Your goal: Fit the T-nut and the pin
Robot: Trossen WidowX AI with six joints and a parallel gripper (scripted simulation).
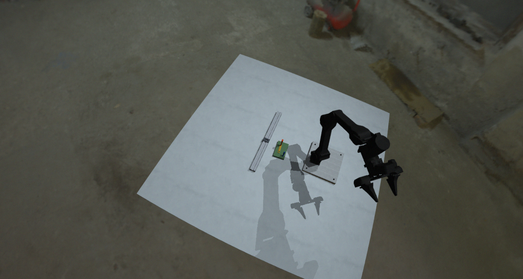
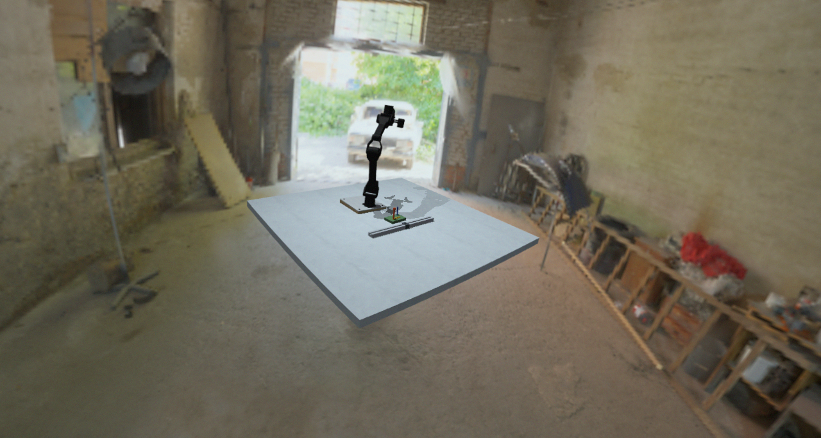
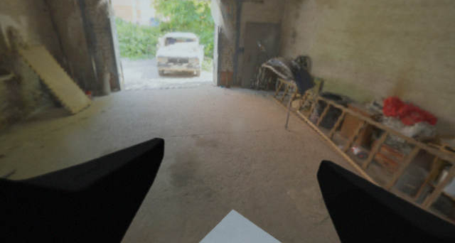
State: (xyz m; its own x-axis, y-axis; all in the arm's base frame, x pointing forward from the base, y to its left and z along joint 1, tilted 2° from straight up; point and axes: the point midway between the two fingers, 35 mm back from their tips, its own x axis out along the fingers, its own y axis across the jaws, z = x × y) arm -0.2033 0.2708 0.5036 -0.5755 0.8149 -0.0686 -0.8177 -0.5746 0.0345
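My gripper (image 1: pixel 386 198) (image 3: pixel 242 157) is open and empty, high up and far from the parts. The green tray (image 1: pixel 276 155) (image 2: pixel 389 219) lies between the rail and the robot base. The orange handle (image 1: pixel 282 141) (image 2: pixel 394 212) sticks up from the tray, with a yellow brass-coloured part (image 1: pixel 280 148) beside it; the nut's exact shape is too small to tell. The blue pin (image 1: pixel 283 153) (image 2: pixel 397 210) stands in the tray. The aluminum rail (image 1: pixel 257 159) (image 2: pixel 381 232) lies on the table, with the dark bracket (image 1: pixel 265 140) (image 2: pixel 406 225) across its middle. The bracket hole is too small to make out clearly.
The robot's base plate (image 1: pixel 335 167) (image 2: pixel 351 206) stands on the white table (image 1: pixel 204 142) (image 2: pixel 344 269), on the tray's other side from the rail. The arm's shadow falls across the table. The wrist view shows only a table corner (image 3: pixel 233 229) and the room.
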